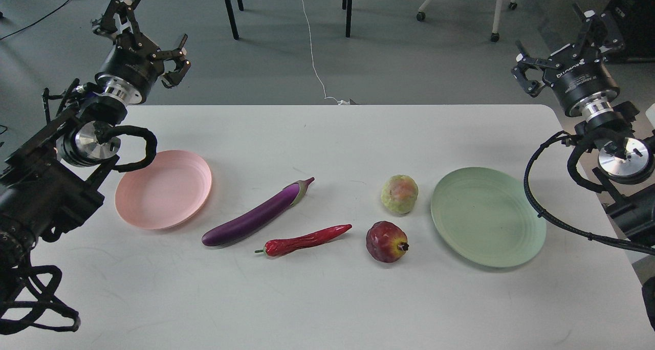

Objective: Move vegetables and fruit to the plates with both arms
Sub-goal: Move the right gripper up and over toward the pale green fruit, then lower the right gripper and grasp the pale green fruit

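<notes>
No item moved yet. Left gripper (153, 35) and right gripper (558, 43) hover raised, fingers spread, empty. Eggplant (256, 216), chili (304, 240), pomegranate (386, 241), yellow-green fruit (399, 194) lie on counter (327, 299) between pink plate (164, 189) and green plate (488, 217). Next, likely: each arm stays high above the counter.

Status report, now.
Left gripper and right gripper open, raised, empty. Eggplant, chili, both fruits on table; pink plate and green plate empty. Nothing blocking.

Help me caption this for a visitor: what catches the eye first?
The purple eggplant lies slanted mid-table, with the red chili just in front. Two round fruits sit to their right, flanked by an empty pink plate at left and green plate at right.
</notes>
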{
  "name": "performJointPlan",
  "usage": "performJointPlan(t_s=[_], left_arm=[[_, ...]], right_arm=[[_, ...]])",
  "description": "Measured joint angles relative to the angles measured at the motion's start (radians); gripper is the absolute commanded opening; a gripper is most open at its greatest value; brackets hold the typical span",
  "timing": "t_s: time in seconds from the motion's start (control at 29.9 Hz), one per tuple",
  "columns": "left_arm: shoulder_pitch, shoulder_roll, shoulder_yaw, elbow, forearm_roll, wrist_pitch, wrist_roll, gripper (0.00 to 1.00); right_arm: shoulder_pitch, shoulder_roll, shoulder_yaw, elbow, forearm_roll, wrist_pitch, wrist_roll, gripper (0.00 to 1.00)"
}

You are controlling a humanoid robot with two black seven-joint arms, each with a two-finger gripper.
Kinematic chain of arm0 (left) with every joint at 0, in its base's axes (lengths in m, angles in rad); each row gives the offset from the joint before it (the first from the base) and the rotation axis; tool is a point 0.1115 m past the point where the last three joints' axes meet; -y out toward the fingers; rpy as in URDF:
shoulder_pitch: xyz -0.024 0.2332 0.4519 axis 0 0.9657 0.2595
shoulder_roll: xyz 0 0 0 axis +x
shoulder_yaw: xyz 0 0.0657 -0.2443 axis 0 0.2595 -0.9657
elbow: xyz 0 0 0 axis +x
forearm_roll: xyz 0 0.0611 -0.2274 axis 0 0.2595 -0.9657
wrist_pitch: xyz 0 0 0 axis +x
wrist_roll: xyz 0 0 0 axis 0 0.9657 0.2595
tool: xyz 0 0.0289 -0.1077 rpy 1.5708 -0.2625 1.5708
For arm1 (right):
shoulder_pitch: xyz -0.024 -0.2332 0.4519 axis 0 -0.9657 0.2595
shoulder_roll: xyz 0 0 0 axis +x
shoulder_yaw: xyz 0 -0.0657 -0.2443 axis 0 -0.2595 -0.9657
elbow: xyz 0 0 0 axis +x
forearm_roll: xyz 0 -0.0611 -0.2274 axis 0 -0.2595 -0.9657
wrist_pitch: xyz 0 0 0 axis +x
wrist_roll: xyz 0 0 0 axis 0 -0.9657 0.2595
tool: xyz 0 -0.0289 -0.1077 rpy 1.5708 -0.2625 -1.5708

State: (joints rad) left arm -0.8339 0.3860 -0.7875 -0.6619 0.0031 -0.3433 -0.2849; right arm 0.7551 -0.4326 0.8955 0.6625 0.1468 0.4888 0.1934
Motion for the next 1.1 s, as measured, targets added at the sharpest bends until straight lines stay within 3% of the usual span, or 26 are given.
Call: performJointPlan(t_s=[0.17, 0.5, 0.77, 0.97, 1.1], left_arm=[[-0.001, -0.002, 0.001, 0.001, 0.0, 0.0, -0.002, 0.98], [0.014, 0.001, -0.002, 0.001, -0.002, -0.002, -0.002, 0.98], [0.021, 0.003, -0.006, 0.001, -0.002, -0.001, -0.003, 0.98], [0.031, 0.005, -0.006, 0.001, -0.003, 0.002, -0.008, 0.98], [0.042, 0.013, -0.007, 0.001, -0.003, 0.004, -0.019, 0.98]], right_arm=[[0.09, -0.012, -0.121, 0.0, -0.027, 0.0, 0.0, 0.99], [0.563, -0.054, -0.859, 0.057, -0.312, 0.0, -0.018, 0.99], [0.782, 0.064, -1.28, 0.169, -0.724, 0.0, -0.013, 0.96], [0.808, 0.195, -1.484, 0.211, -1.027, 0.0, 0.008, 0.91], [0.782, 0.281, -1.594, 0.182, -1.11, -0.023, 0.032, 0.88]])
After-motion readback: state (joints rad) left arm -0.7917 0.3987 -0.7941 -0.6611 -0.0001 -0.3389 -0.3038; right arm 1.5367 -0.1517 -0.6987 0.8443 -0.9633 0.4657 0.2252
